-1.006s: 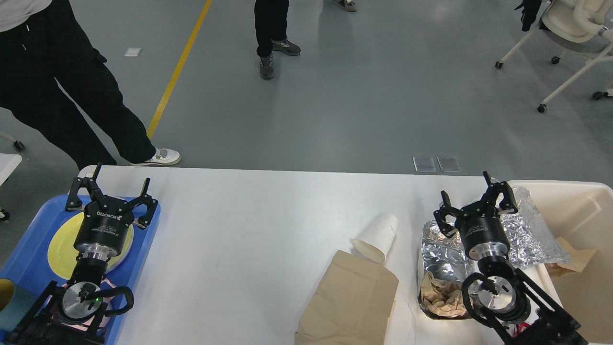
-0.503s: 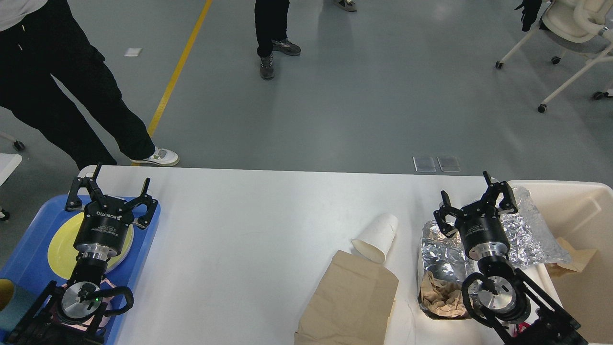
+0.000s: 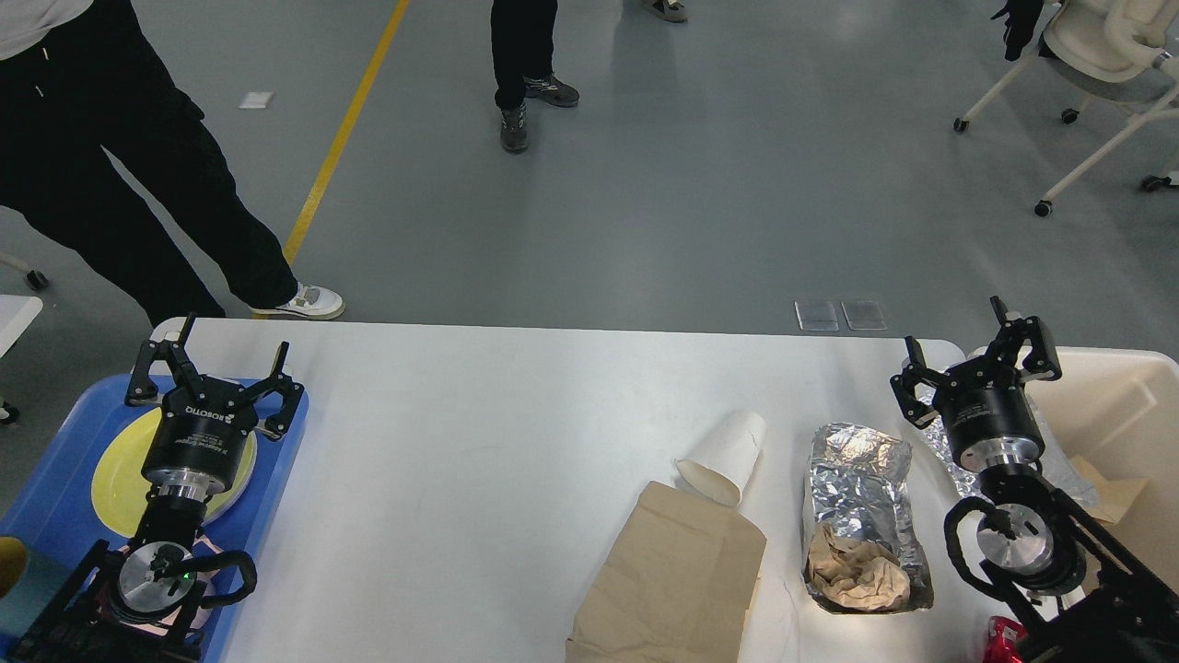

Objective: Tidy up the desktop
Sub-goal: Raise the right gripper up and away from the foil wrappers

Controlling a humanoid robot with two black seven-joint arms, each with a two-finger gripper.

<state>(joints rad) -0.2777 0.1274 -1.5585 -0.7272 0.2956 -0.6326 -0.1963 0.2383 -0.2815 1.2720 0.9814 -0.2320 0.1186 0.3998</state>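
The white desktop (image 3: 516, 433) carries a white paper cup (image 3: 723, 456) lying on its side, a flat brown paper bag (image 3: 672, 580) and a foil container (image 3: 861, 479) with crumpled brown paper (image 3: 852, 571) in it. My right gripper (image 3: 972, 354) is open and empty above the table's right end, beside the cream bin (image 3: 1128, 405) and to the right of the foil container. A crumpled foil sheet (image 3: 1059, 465) shows behind my right arm at the bin's edge. My left gripper (image 3: 214, 368) is open and empty over the blue tray (image 3: 51, 493).
A yellow plate (image 3: 115, 470) lies in the blue tray under my left arm. Brown paper (image 3: 1110, 493) lies in the bin. A small red thing (image 3: 999, 640) shows at the bottom right. People's legs (image 3: 138, 184) stand beyond the far edge; wheeled chairs (image 3: 1105, 55) stand at the back right.
My right gripper has moved right and farther away, off the foil container and toward the bin, still open. The foil container now shows whole. The left arm has not moved.
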